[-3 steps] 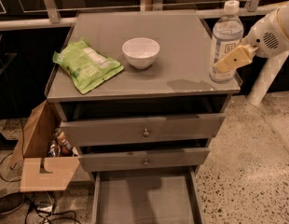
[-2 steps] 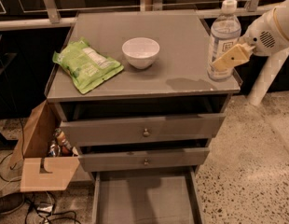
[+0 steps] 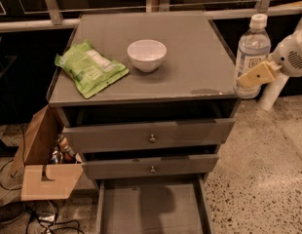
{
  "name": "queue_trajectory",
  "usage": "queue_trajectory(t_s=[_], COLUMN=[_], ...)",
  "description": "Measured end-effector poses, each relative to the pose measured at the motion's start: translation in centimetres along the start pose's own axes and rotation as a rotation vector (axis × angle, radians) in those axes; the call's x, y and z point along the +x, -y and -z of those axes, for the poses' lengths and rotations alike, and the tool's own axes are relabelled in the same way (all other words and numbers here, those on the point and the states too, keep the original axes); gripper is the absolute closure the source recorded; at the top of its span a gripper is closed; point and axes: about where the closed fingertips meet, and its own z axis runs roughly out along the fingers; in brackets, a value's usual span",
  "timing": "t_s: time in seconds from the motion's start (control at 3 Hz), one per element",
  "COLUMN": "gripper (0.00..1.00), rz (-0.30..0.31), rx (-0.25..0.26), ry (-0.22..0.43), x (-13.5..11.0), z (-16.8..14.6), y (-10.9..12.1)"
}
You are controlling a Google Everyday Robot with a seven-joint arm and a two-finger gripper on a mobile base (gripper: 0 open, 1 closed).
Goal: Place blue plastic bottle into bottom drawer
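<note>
The blue plastic bottle is upright, with a white cap and a white-and-blue label. It hangs just past the right edge of the grey cabinet top. My gripper comes in from the right and is shut on the bottle's lower half. One tan finger shows across its front, and the other is hidden behind the bottle. The bottom drawer is pulled out at the foot of the cabinet. Its flat grey floor is bare, and it lies below and to the left of the bottle.
A white bowl and a green snack bag lie on the cabinet top. The two upper drawers with brass knobs stand slightly open. A cardboard box and cables sit at the left. A white post stands behind the gripper.
My gripper has carried the bottle to the right, from the cabinet top's right edge to just beyond it. Everything else is unmoved.
</note>
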Motion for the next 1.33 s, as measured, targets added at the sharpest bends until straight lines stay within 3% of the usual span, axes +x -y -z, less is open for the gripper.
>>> queue_trajectory(t_s=[0.67, 1.0, 1.33], gripper=[1.0, 1.0, 1.0], rz=[-0.093, -0.095, -0.146], rx=[-0.011, -0.012, -0.034], ry=[-0.083, -0.087, -0.115], x=[6.9, 7.1, 8.8], z=[3.7, 3.8, 2.9], y=[-3.6, -3.7, -4.1])
